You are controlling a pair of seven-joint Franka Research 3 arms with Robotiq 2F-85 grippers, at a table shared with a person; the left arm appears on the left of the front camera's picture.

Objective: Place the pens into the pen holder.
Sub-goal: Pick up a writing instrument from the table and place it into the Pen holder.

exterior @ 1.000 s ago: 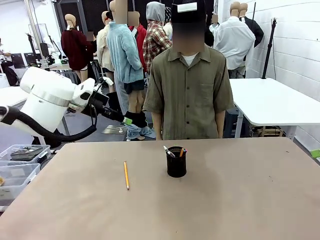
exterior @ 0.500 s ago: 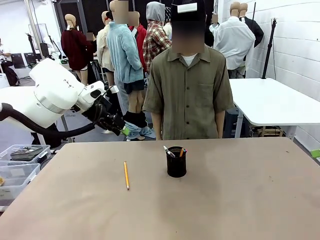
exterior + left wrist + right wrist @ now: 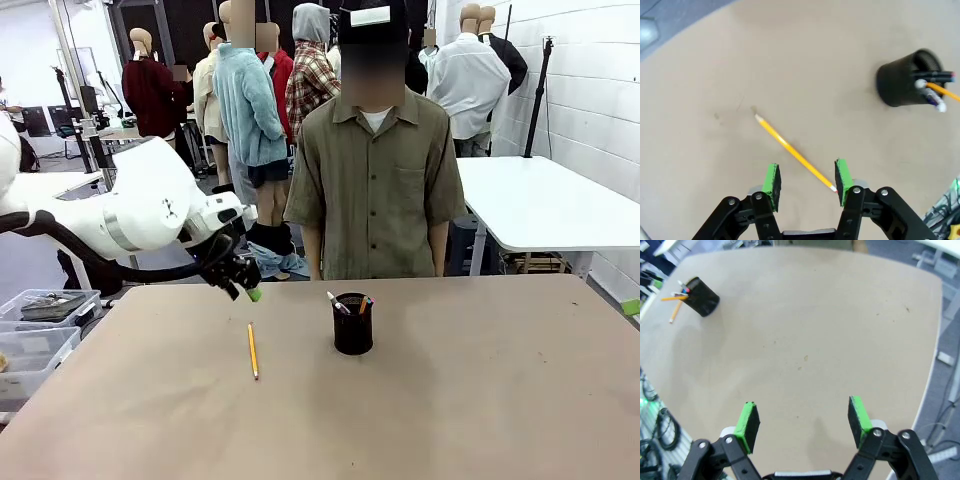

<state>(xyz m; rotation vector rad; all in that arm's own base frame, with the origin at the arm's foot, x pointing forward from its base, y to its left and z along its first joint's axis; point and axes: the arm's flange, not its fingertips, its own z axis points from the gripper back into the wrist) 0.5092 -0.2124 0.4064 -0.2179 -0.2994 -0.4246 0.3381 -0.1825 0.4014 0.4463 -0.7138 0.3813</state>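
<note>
A yellow-orange pencil (image 3: 252, 350) lies flat on the brown table, left of the black mesh pen holder (image 3: 352, 324). The holder stands upright with pens sticking out of its top, a pale one (image 3: 336, 301) among them. My left gripper (image 3: 246, 284) hangs open above the table, beyond the pencil's far end. In the left wrist view the pencil (image 3: 794, 152) runs diagonally between the open green pads (image 3: 772, 180), and the holder (image 3: 905, 79) sits at the upper right. My right gripper (image 3: 804, 426) is open over bare table, with the holder (image 3: 702, 296) far off at the upper left.
A person in an olive shirt (image 3: 375, 180) stands at the table's far edge behind the holder. Clear plastic bins (image 3: 40, 330) sit off the table's left side. A white table (image 3: 545, 200) stands at the back right.
My left arm has come down and its gripper has turned, bringing it from behind the table down to just above the pencil's far end. The pencil and holder have not moved.
</note>
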